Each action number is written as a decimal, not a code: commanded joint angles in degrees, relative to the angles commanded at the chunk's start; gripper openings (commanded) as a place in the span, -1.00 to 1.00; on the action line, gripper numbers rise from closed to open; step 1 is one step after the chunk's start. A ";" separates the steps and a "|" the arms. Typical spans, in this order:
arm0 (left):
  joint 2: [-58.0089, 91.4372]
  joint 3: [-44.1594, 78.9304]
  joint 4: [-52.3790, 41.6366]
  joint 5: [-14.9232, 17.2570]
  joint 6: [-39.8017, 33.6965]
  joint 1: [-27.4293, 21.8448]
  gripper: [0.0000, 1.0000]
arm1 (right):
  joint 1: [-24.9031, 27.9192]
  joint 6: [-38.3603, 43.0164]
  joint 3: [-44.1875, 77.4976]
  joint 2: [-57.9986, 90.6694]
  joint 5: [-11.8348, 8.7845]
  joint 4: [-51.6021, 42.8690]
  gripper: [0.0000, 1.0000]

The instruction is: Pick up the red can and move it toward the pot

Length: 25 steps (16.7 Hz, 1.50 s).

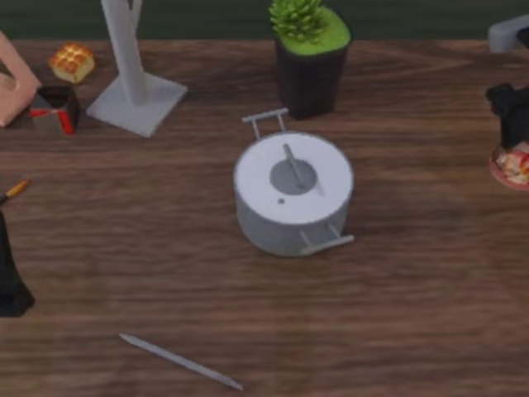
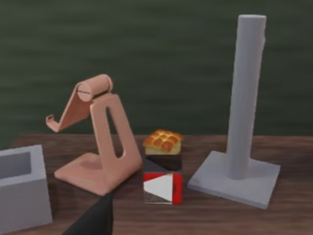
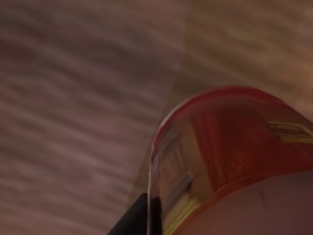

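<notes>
The red can (image 1: 514, 165) shows at the table's far right edge, its red rim and pictured label tilted under my right gripper (image 1: 511, 124), which is shut on it. In the right wrist view the can (image 3: 234, 161) looms large, with one black finger (image 3: 139, 218) pressed against its side. The grey pot (image 1: 289, 227) with its white lid and wire handles sits mid-table, well to the left of the can. My left gripper (image 1: 10, 289) is parked at the left edge, open and holding nothing; one finger (image 2: 95, 218) shows in its wrist view.
A black planter with a green plant (image 1: 310, 74) stands just behind the pot. At the back left are a white post stand (image 1: 136, 91), a pink phone stand (image 1: 12, 78), a red-and-black box (image 1: 56, 107) and a bread bun (image 1: 71, 62). A grey stylus (image 1: 180, 361) lies near the front.
</notes>
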 joint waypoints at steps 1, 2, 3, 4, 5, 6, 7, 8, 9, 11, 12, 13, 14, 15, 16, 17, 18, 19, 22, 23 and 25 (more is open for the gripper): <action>0.00 0.00 0.00 0.00 0.00 0.00 1.00 | 1.27 4.02 -0.18 0.42 0.40 0.73 -1.00; 0.00 0.00 0.00 0.00 0.00 0.00 1.00 | 2.64 8.30 -0.40 0.82 0.82 1.51 -1.00; 0.00 0.00 0.00 0.00 0.00 0.00 1.00 | 4.07 12.78 -0.65 1.24 1.23 2.30 -1.00; 0.00 0.00 0.00 0.00 0.00 0.00 1.00 | 5.51 17.25 -0.92 1.66 1.63 3.09 -1.00; 0.00 0.00 0.00 0.00 0.00 0.00 1.00 | 6.89 21.49 -1.22 2.04 2.03 3.86 -1.00; 0.00 0.00 0.00 0.00 0.00 0.00 1.00 | 8.22 25.36 -1.56 2.35 2.42 4.63 -1.00; 0.00 0.00 0.00 0.00 0.00 0.00 1.00 | 9.44 28.67 -1.90 2.62 2.78 5.36 -1.00; 0.00 0.00 0.00 0.00 0.00 0.00 1.00 | 10.53 31.37 -2.21 2.85 3.09 6.00 -1.00; 0.00 0.00 0.00 0.00 0.00 0.00 1.00 | 11.44 33.49 -2.46 3.05 3.35 6.53 -1.00; 0.00 0.00 0.00 0.00 0.00 0.00 1.00 | 12.55 35.87 -2.78 3.24 3.66 7.19 -1.00; 0.00 0.00 0.00 0.00 0.00 0.00 1.00 | 12.67 36.11 -2.81 3.26 3.70 7.27 -1.00; 0.00 0.00 0.00 0.00 0.00 0.00 1.00 | 12.67 36.11 -2.81 3.26 3.70 7.27 -1.00; 0.00 0.00 0.00 0.00 0.00 0.00 1.00 | 12.67 36.11 -2.81 3.26 3.70 7.27 -1.00; 0.00 0.00 0.00 0.00 0.00 0.00 1.00 | 12.39 36.13 -2.69 2.98 3.55 7.14 -1.00; 0.00 0.00 0.00 0.00 0.00 0.00 1.00 | 12.42 36.09 -2.89 3.03 3.56 7.36 -1.00; 0.00 0.00 0.00 0.00 0.00 0.00 1.00 | 12.43 36.09 -3.55 3.25 3.61 8.17 -1.00; 0.00 0.00 0.00 0.00 0.00 0.00 1.00 | 12.37 36.19 -4.55 3.63 3.66 9.58 -1.00; 0.00 0.00 0.00 0.00 0.00 0.00 1.00 | 12.35 36.25 -5.76 4.12 3.69 11.44 -1.00; 0.00 0.00 0.00 0.00 0.00 0.00 1.00 | 12.58 36.15 -9.27 5.71 3.72 16.49 -1.00; 0.00 0.00 0.00 0.00 0.00 0.00 1.00 | 12.64 36.13 -9.82 6.03 3.72 17.09 -1.00; 0.00 0.00 0.00 0.00 0.00 0.00 1.00 | 12.65 36.12 -9.89 6.07 3.72 17.16 -1.00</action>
